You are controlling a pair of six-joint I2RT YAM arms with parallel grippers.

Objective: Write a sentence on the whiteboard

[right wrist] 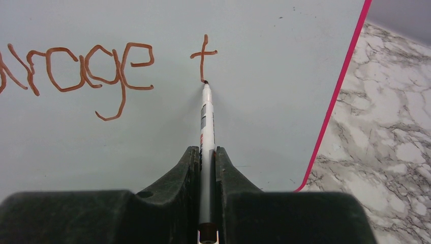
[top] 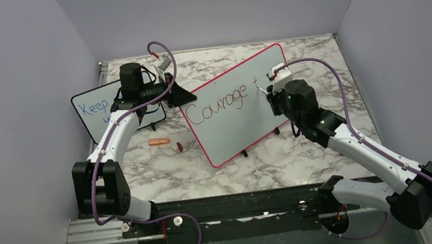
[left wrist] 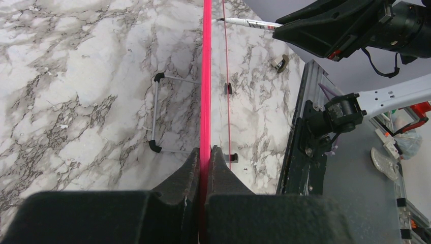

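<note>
**Two arms.** The left arm (top: 112, 135) and right arm (top: 369, 149) are each built of white links joined by blocky black joint housings (top: 103, 187). A purple cable (top: 94, 200) is routed along each arm in loose loops. A small green light (top: 286, 97) is seen near the right wrist. The left gripper (left wrist: 205, 155) and right gripper (right wrist: 205, 152) are fitted with matte black, wedge-shaped fingers (right wrist: 178, 175).

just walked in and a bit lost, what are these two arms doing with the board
The left gripper is shut on the whiteboard at its red edge, steadying it. The right gripper holds a marker with its tip on the board, at the foot of a t. The sentence reads "Courage t" so far, so the writing is only partway done.
</note>
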